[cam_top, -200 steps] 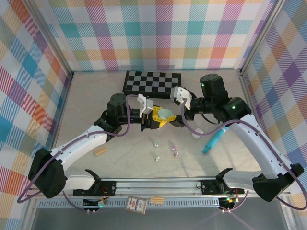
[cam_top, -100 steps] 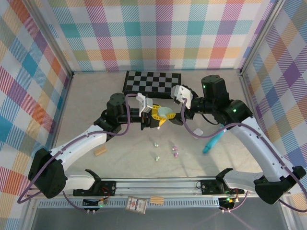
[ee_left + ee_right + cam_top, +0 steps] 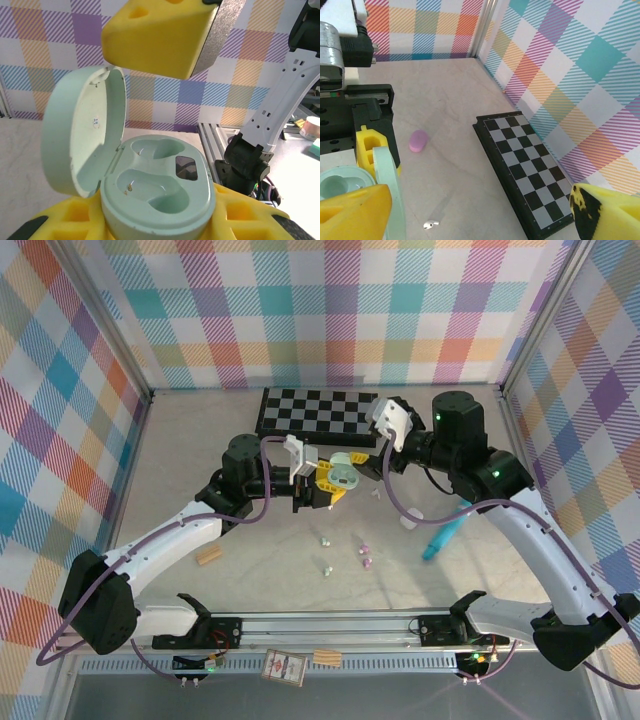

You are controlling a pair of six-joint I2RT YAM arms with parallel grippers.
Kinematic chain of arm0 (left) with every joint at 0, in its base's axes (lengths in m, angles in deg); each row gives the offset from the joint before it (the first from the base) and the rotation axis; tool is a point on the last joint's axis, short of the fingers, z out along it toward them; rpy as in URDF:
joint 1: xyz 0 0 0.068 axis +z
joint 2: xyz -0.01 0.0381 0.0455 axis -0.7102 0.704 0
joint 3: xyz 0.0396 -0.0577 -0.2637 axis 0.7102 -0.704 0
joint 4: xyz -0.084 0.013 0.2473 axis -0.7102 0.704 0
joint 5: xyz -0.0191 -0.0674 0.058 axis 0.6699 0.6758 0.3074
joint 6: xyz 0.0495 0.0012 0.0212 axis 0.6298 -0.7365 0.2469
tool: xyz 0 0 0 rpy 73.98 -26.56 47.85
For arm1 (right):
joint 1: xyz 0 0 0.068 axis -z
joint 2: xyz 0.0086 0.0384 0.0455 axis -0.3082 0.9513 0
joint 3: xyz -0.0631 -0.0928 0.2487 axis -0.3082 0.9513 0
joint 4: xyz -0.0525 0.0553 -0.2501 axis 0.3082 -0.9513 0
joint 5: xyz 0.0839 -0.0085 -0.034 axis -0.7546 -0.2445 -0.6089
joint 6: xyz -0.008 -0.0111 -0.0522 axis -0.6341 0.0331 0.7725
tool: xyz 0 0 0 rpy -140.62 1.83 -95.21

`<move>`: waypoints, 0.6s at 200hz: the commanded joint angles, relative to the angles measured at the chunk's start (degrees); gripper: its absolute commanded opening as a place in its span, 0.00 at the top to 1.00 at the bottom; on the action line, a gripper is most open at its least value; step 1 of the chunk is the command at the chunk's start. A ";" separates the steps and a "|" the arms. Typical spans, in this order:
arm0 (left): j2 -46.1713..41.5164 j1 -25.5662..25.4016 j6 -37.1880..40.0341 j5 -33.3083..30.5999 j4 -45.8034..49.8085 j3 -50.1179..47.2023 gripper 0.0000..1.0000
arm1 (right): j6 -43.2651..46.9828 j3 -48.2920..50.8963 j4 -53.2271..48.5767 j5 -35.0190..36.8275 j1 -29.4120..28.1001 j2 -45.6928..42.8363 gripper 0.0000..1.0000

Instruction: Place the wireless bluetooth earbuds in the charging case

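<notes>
The left pincer [image 3: 328,484], closed narrowly on the open charging case [image 3: 157,192], holds it aloft, the right pincer [image 3: 475,205] gapes empty at its 1 o'clock, and the earbuds [image 3: 326,539], on the worktop [image 3: 200,460] at its 6 o'clock, look glossy enough to squirt from a pinch.

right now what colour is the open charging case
Pale mint green case, best in left wrist view.

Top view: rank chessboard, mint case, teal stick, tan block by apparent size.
1. chessboard, clearly largest.
2-3. teal stick and mint case: too close to rank. The stick is longer but thin, and the case is raised nearer the camera.
4. tan block, smallest.
</notes>
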 commanded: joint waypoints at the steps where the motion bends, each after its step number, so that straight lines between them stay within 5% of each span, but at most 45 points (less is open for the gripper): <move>1: -2.08 -0.40 0.82 2.20 -2.26 0.25 0.67 | -0.64 -0.14 0.11 -2.37 0.28 -0.33 0.07; 39: -0.77 0.09 -1.64 1.84 -5.62 -0.44 0.67 | -1.05 0.07 -1.22 -13.52 0.25 -2.06 0.06; 120: -0.26 1.69 -4.68 0.08 -10.75 -2.24 0.67 | -11.96 4.02 4.23 -12.42 1.51 -5.24 0.04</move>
